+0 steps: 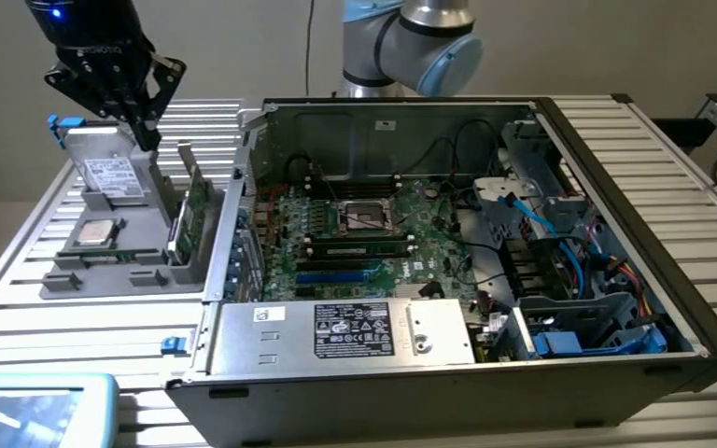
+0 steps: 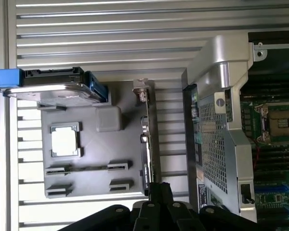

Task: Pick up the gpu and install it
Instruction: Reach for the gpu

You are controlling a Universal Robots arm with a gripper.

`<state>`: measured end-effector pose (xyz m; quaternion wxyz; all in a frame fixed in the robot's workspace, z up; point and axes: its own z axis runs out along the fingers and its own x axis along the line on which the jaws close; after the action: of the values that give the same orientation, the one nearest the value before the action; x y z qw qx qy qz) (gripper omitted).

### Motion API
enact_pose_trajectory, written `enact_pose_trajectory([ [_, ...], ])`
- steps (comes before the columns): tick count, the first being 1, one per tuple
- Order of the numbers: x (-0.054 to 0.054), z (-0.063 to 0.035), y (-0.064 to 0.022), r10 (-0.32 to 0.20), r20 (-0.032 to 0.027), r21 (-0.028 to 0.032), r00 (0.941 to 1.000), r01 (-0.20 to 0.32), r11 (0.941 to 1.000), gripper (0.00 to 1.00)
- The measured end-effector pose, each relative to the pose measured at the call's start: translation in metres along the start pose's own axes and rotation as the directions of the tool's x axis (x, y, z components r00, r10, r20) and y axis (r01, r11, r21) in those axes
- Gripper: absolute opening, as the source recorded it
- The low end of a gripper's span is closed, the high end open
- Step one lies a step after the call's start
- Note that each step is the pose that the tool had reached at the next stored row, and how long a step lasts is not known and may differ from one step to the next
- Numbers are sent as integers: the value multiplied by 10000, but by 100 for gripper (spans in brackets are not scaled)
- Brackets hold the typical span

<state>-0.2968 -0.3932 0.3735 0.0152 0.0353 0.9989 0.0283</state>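
I see the flat rectangular green-faced gpu [image 1: 191,217] standing on edge in the grey moulded tray [image 1: 85,280] on the bench. Its long axis runs parallel to the open computer case's [image 1: 657,280] side wall. My end effector [image 1: 147,131] hangs near it, fully closed and empty.

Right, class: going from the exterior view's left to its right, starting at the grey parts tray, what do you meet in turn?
hard drive → gpu, standing on edge → processor socket → blue cables
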Motion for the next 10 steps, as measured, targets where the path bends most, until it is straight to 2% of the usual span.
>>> enact_pose_trajectory([
  [10,28,11,22,0,0,-14,10000,0,10000,12],
])
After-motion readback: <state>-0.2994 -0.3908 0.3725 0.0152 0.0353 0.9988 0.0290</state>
